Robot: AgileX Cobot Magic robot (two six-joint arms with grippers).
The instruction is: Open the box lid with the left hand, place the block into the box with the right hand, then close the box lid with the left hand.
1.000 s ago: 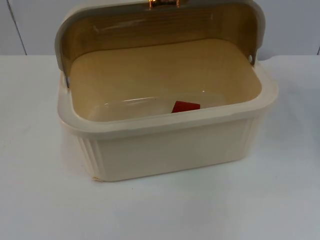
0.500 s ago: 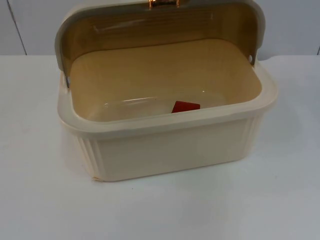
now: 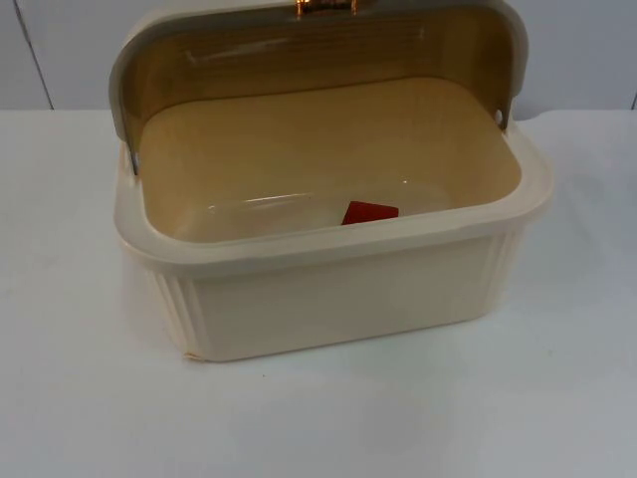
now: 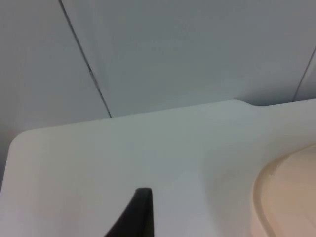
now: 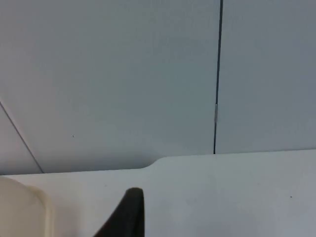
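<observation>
Left gripper [image 4: 140,217]: I see one black fingertip over bare white table [image 4: 123,153]; how far the claw is open I cannot tell, and I see nothing in its hold. Just beside that fingertip, a curved cream edge of the box [image 4: 284,197]; beyond it, the table's far edge against the grey partition wall [image 4: 173,54]. Right gripper [image 5: 129,215]: one black fingertip likewise over the table; opening again cannot be told, nothing seen in its hold. Near it, a cream corner of the box; ahead, the wall with a dark vertical seam [image 5: 217,74]. Top view: cream ribbed box [image 3: 338,289] on the table, lid [image 3: 299,45] swung up and back, copper-coloured handle [image 3: 323,6] at its top edge. Red block [image 3: 370,212] lies inside the box on its floor, close behind the near wall.
</observation>
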